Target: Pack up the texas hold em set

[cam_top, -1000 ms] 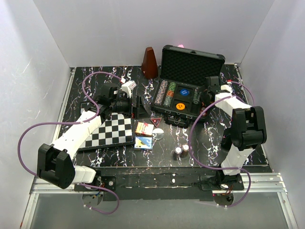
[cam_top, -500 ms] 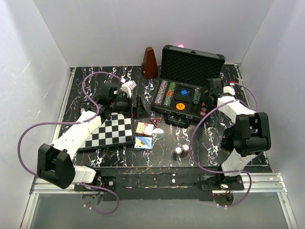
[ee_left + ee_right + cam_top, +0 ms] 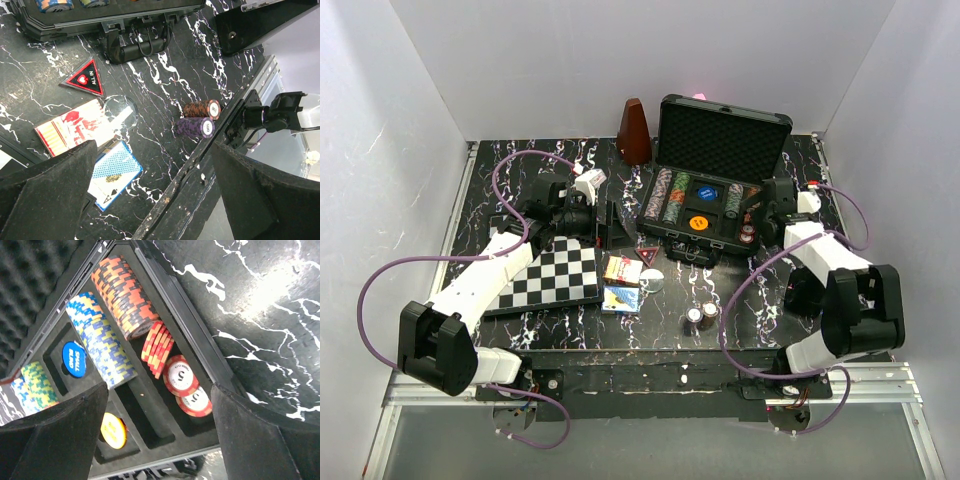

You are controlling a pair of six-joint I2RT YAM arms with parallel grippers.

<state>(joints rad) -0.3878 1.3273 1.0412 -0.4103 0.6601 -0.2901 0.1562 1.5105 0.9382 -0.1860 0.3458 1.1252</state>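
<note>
Backing off the case [image 3: 720, 135], right gripper [image 3: 157, 405] gapes empty. Red chips [image 3: 159, 347] now lie inside; 2 stacks [image 3: 197, 110] wait outside.

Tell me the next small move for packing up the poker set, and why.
Probably swing the right gripper away from the case toward the brown chip stack and the purple chip stack lying on the table in front of it. Its jaws stand open and empty above the chip rows already in the case, while those two stacks lie outside it.
</note>
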